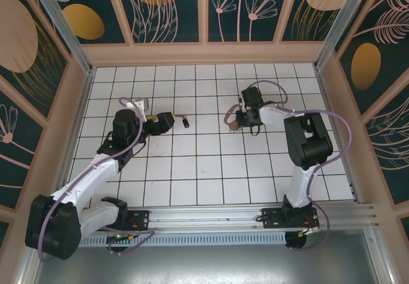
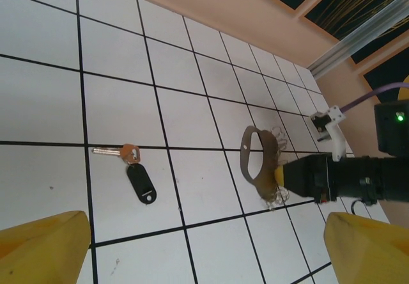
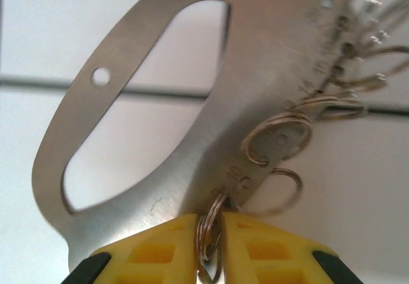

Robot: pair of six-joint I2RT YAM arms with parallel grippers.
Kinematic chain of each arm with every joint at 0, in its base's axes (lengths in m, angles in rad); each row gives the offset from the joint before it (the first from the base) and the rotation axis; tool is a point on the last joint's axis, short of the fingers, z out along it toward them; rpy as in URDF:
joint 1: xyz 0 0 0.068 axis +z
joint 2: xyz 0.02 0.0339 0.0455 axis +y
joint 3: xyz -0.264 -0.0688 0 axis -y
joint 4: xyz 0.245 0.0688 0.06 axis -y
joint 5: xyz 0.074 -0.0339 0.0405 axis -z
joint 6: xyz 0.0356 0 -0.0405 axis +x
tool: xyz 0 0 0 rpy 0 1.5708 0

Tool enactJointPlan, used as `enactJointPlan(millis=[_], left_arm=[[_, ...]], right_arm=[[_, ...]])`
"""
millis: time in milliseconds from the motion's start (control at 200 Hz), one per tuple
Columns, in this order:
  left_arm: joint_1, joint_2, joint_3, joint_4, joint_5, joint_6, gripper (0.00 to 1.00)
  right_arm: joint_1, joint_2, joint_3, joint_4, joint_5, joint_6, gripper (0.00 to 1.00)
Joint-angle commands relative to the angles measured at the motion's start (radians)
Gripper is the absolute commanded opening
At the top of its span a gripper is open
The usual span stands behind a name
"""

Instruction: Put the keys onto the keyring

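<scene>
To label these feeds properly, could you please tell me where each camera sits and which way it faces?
Top external: fixed above and behind the bases, looking down on the tiled floor; left arm and right arm show whole.
Left wrist: low over the floor, looking between the yellow fingers of the open left gripper toward the key and keyring.
Right wrist: close behind the right gripper, shut on a small ring of the keyring.
Shared: all three show the keyring in the right gripper.

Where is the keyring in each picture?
Top view: keyring right of middle, at the right claw's tip.
Left wrist view: keyring right of middle, at the right claw's tip.
Right wrist view: keyring huge, above the right claw.
Shared landmark: the right claw pinching it.
</scene>
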Motion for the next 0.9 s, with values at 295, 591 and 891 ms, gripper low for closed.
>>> enactJointPlan(millis=[295, 591, 891], left_arm=[[-0.019, -0.063, -0.009, -0.102, -0.016, 0.014, 0.95], [-0.061, -0.133, -0.04, -0.168, -0.014, 0.01, 0.93], [-0.063, -0.144, -0.057, -0.173, -0.019, 0.009, 0.91]], right_arm=[[0.125, -0.257, -0.05, -0.139, 0.044, -0.002, 0.47], [0.253, -0.178, 0.006, -0.226, 0.037, -0.082, 0.44], [0.268, -0.094, 0.08, -0.294, 0.14, -0.119, 0.3]])
